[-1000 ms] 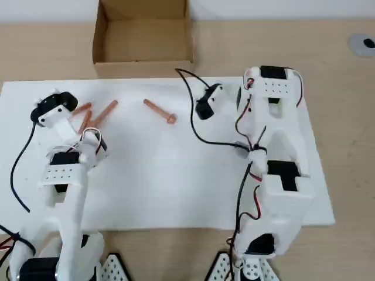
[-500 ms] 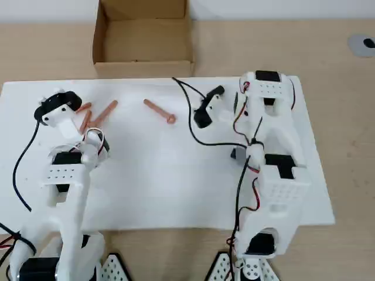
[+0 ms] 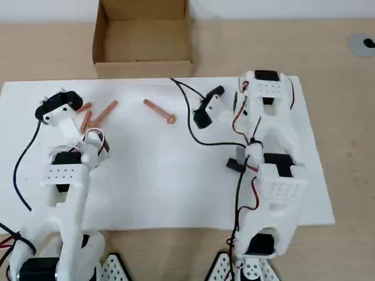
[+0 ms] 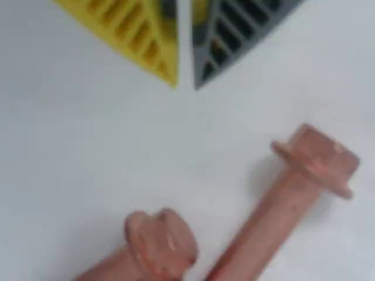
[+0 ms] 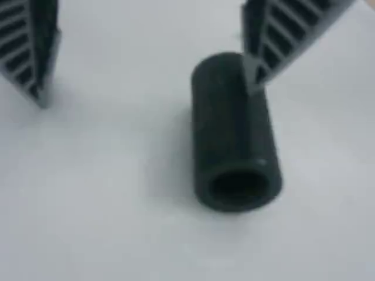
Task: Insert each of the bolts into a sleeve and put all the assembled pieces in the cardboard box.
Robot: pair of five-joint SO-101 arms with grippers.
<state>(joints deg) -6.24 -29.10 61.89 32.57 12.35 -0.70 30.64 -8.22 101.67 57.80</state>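
Two copper-coloured bolts (image 4: 316, 158) (image 4: 161, 240) lie on the white sheet just past my left gripper (image 4: 184, 82), whose yellow and grey fingers are shut with nothing between them. From above, these bolts (image 3: 88, 114) lie beside the left arm's head (image 3: 57, 108), and another bolt (image 3: 159, 110) lies alone mid-sheet. A dark sleeve (image 5: 234, 158) lies on its side between the fingers of my right gripper (image 5: 146, 93), which is open. The sleeve touches one finger (image 5: 275, 41). The cardboard box (image 3: 142, 64) stands at the back.
The white sheet (image 3: 164, 175) covers most of the wooden table. The right arm (image 3: 275, 187) is folded over the sheet's right part, with a black cable (image 3: 193, 129) looping beside it. A small dark piece (image 3: 236, 165) shows at that arm's side.
The right arm has shifted a little toward the front, and a small dark piece has come into sight at its side. The left arm has hardly moved.
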